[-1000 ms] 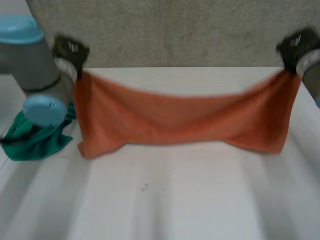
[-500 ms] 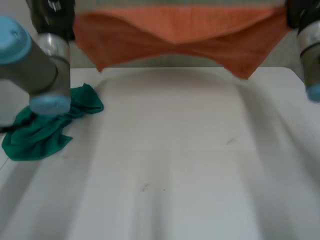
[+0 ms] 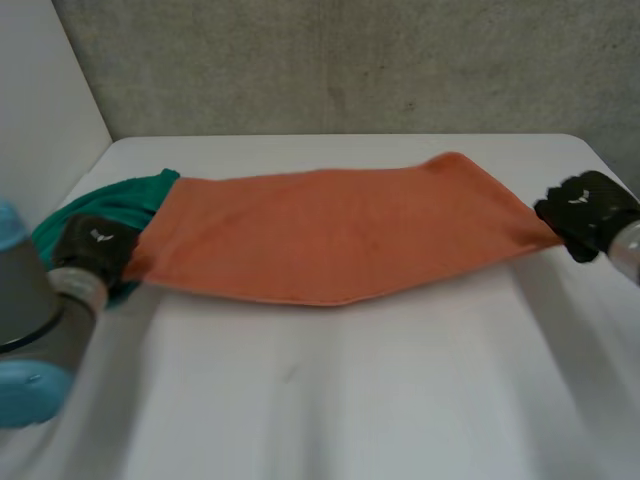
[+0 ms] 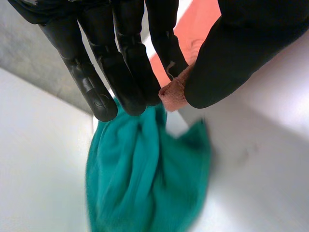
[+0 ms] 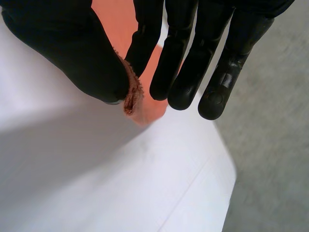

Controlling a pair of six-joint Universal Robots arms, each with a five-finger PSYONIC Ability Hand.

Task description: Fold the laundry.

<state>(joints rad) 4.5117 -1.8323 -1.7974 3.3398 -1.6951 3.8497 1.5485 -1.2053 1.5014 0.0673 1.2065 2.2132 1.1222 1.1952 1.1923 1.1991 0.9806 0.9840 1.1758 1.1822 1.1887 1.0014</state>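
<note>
An orange towel (image 3: 330, 235) is held stretched in the air above the white table (image 3: 350, 400), doubled lengthwise. My left hand (image 3: 95, 250) pinches its left end between thumb and straight fingers; in the left wrist view the orange corner (image 4: 174, 92) sits in that pinch. My right hand (image 3: 585, 212) pinches the right end, and in the right wrist view the towel's edge (image 5: 133, 96) is held against the thumb (image 5: 72, 48). The towel's left end overlaps a green cloth (image 3: 115, 205).
The green cloth (image 4: 145, 174) lies crumpled beyond my left hand's fingertips, near the table's left edge. A white wall (image 3: 40, 100) stands to the left and a grey wall (image 3: 350, 60) behind. The table's right edge (image 5: 203, 183) runs just beyond my right hand.
Both hands lifted the towel high, then swung it down and forward. It is still in the air, coming down toward the table, with its left end over the green cloth.
</note>
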